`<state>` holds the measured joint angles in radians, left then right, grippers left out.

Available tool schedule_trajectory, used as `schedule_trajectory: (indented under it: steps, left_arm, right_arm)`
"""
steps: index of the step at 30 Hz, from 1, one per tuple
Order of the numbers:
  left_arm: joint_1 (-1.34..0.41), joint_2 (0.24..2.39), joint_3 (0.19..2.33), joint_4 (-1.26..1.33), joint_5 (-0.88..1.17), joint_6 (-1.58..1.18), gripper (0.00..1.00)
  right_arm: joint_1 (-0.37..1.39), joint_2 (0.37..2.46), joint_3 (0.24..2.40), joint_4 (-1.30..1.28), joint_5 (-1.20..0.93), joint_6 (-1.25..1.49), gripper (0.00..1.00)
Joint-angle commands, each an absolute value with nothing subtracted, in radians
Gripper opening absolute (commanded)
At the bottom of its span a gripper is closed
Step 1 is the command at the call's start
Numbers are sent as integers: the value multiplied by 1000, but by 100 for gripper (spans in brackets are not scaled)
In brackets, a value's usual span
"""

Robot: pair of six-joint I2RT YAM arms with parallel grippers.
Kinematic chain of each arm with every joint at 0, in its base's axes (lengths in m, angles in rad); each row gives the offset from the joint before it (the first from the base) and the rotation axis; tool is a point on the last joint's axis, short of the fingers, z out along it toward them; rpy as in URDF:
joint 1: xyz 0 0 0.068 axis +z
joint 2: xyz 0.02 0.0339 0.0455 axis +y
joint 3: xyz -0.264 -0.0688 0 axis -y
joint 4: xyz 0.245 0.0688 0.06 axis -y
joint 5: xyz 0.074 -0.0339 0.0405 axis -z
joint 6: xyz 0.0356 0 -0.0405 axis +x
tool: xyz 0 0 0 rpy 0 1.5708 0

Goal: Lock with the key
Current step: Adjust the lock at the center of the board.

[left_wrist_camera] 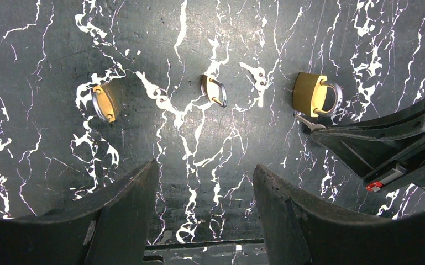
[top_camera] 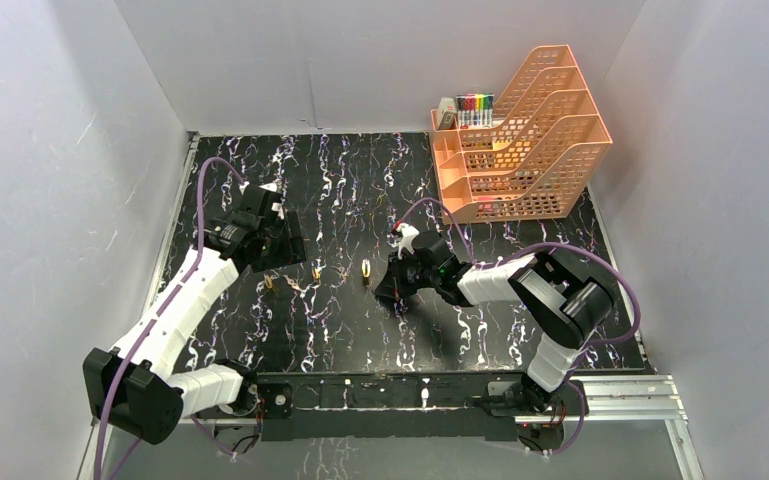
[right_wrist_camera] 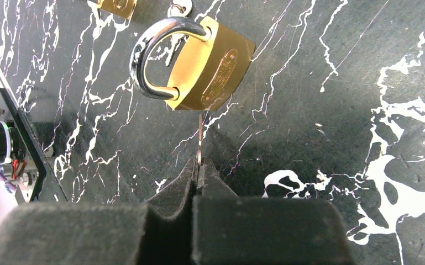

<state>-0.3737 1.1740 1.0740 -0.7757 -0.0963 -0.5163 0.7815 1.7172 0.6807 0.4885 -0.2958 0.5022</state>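
Left hand [left_wrist_camera: 204, 185], bottom centre of its wrist view: fingers spread wide, nothing held. Upper centre of the right wrist view, I see the brass padlock [right_wrist_camera: 213, 66] lying on the black marbled table [right_wrist_camera: 337, 110], its steel shackle [right_wrist_camera: 138, 58] curving left. Right hand [right_wrist_camera: 199, 172] is pinched tight on a thin key [right_wrist_camera: 199, 138], tip touching the padlock's bottom edge.

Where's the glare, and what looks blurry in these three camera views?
Right wrist view: the padlock is sharp, glare on its shackle; the right gripper looks soft. Left wrist view: a bright patch on the table, edges dim. Top view: even light.
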Motion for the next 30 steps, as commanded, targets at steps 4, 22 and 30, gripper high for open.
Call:
schedule_trajectory:
  steps: [4, 22, 30]
  left_arm:
    - [-365, 1132, 1066, -805, -92, -505, 62]
    - [-364, 1135, 1060, -808, -100, -499, 62]
    - [-364, 1138, 1058, -807, -99, -498, 62]
  right_arm:
    - [789, 1733, 731, 520, -309, 511, 0]
    - [790, 1771, 748, 544, -294, 519, 0]
    - [789, 1788, 761, 547, -289, 516, 0]
